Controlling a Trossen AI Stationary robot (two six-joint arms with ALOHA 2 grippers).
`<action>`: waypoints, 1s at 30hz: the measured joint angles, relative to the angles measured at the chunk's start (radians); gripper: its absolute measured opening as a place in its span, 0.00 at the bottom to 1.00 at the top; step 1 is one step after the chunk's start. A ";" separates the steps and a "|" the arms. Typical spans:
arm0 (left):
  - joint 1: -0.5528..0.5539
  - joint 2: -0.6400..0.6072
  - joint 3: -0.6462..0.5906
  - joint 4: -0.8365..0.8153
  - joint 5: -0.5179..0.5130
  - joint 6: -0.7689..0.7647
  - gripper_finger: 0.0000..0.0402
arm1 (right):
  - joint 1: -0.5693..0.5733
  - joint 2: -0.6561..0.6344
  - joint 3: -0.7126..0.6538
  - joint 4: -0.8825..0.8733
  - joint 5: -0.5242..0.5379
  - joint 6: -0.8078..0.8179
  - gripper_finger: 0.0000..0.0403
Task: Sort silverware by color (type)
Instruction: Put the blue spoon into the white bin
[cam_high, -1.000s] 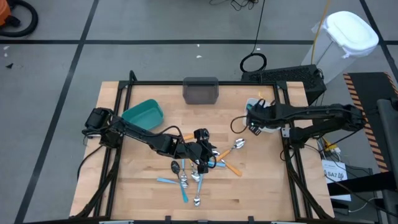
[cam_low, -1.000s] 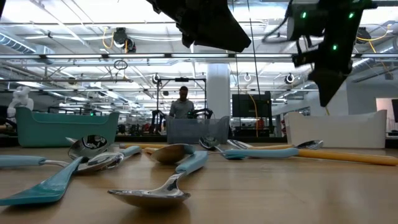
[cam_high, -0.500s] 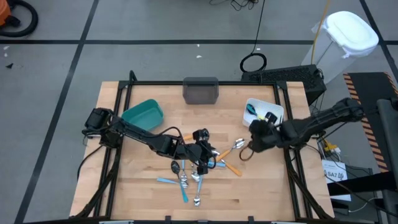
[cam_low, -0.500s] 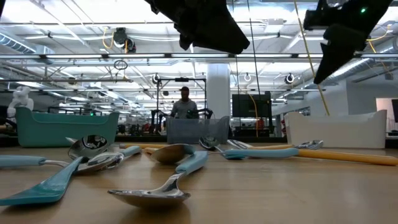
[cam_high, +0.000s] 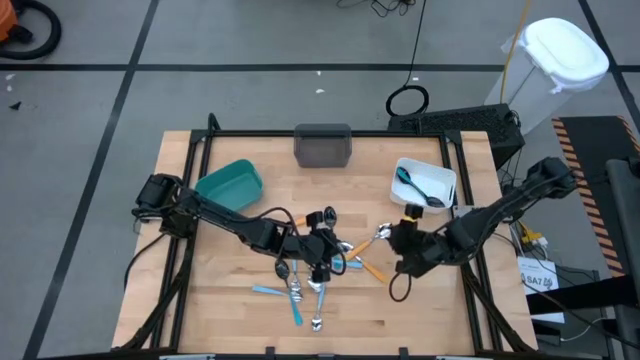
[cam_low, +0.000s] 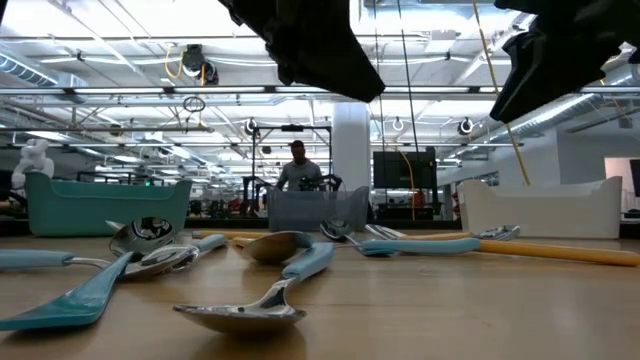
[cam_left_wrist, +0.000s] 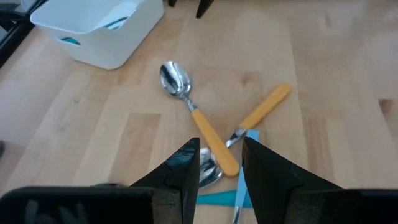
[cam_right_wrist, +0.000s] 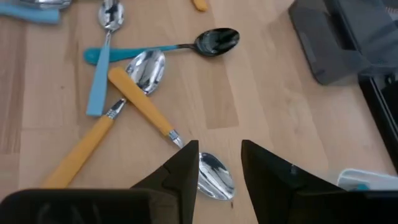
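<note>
The right pincer has swung away from the white rectangular plastic bin, where it hovered a second ago, and now hangs over the near edge of the scattered silverware on the wooden desk. Its fingers stand apart with nothing between them. Directly beneath them lies the shiny bowl of a silver spoon with an orange handle. Judging from this, one delivery is over and the next pick is being lined up; that spoon looks the likely candidate.

The left pincer has barely shifted: it hovers over the middle of the pile, released and empty, with a second orange-handled utensil just ahead of it and a blue-handled piece below.

Counted from above: three bins, namely the white one behind the right pincer, a dark grey bin far off at the desk's back edge, and a tilted teal bin behind the left pincer's arm. The white bin holds at least one black-headed spoon with a teal handle; whether there is a second I cannot tell. On the desk I make out about three orange handles and three or four blue ones, with several of their metal heads under the left arm, too overlapped to number exactly. Most of the sorting remains undone.
</note>
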 joint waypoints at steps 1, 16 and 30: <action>0.001 0.000 0.000 -0.007 -0.002 0.002 0.30 | 0.000 0.007 0.000 0.006 0.000 -0.013 0.28; -0.017 0.000 0.000 -0.326 0.047 -0.286 0.30 | -0.001 0.041 0.000 -0.011 -0.057 -0.073 0.28; -0.037 0.013 0.000 -0.283 -0.184 -0.429 0.30 | -0.002 0.041 0.000 0.032 -0.051 -0.076 0.28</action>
